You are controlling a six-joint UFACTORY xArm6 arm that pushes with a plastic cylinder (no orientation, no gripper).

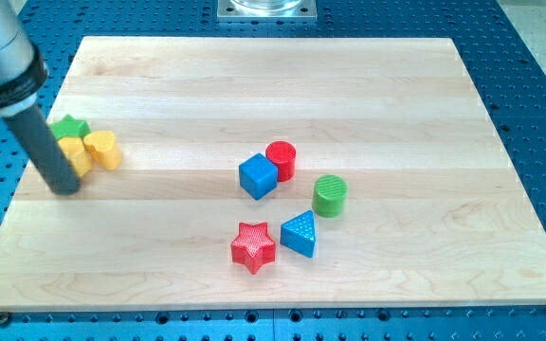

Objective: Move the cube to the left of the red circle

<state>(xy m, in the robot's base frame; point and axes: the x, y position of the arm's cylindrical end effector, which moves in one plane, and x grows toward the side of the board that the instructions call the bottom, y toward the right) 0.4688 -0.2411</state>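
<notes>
The blue cube (258, 176) sits near the board's middle, touching the left side of the red circle (282, 159), a short red cylinder. My tip (65, 188) is far to the view's left, near the board's left edge, just below-left of a cluster of yellow and green blocks. The rod slants up to the view's top left. The tip is well apart from the cube and the red circle.
A green star (70, 127), a yellow block (76, 154) and a yellow heart (104, 149) cluster beside the rod. A green cylinder (330, 194) and a blue triangle (300, 233) lie below-right of the cube, and a red star straight below it. The wooden board (273, 76) lies on a blue perforated table.
</notes>
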